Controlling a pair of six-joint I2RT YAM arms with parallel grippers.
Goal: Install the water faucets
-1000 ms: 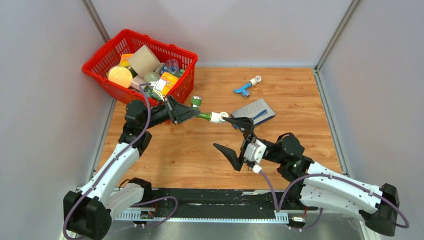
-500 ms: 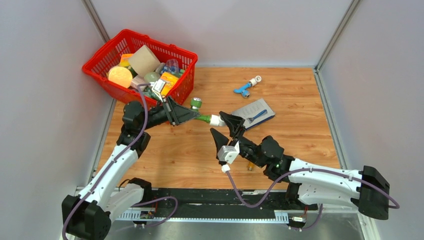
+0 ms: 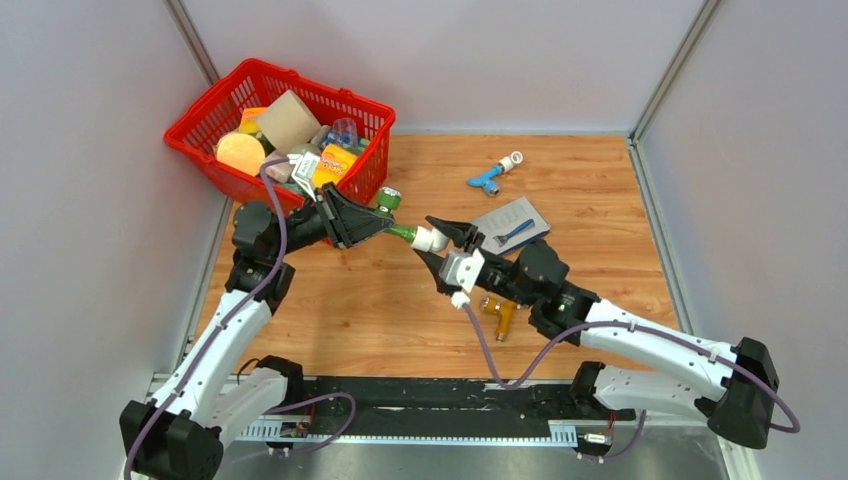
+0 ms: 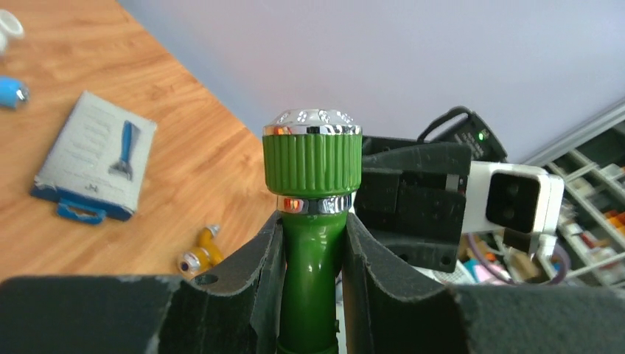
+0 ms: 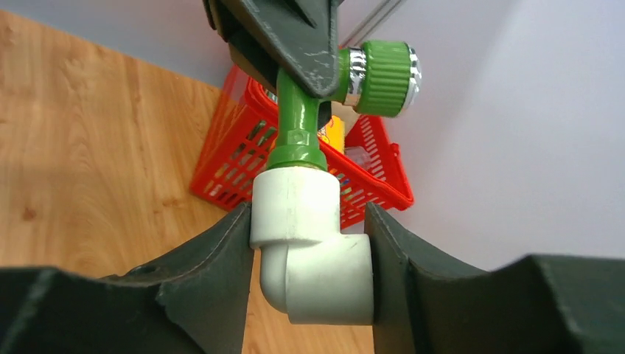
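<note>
Wood-grain counter point(image 3: 380, 300), boxed in by plain pale grey walls point(image 3: 450, 60) on three sides, with a red basket point(image 3: 368, 170) of mixed junk just behind the left jaws; I can't really make out what most of it is. The left jaws are clamped tight on the green faucet point(image 3: 403, 233), so its spout end is buried between the pads and you only see the neck and the ribbed knob. Its threaded end disappears into the white elbow fitting point(image 3: 430, 238), and the right jaws sit closed on that elbow, one pad pressed to each side. The faucet is up off the counter and its long axis runs straight from one set of jaws to the other, fitting end toward the right jaws, knob sticking out sideways toward the basket. The orange-yellow faucet point(image 3: 500, 315) lies on the counter just in front of the right jaws, half covered by the arm. The grey razor packet point(image 3: 510, 225) lies flat just beyond the right jaws, and the blue faucet point(image 3: 490, 178) is further out past it, cut off at the frame edge in the left wrist view.
</note>
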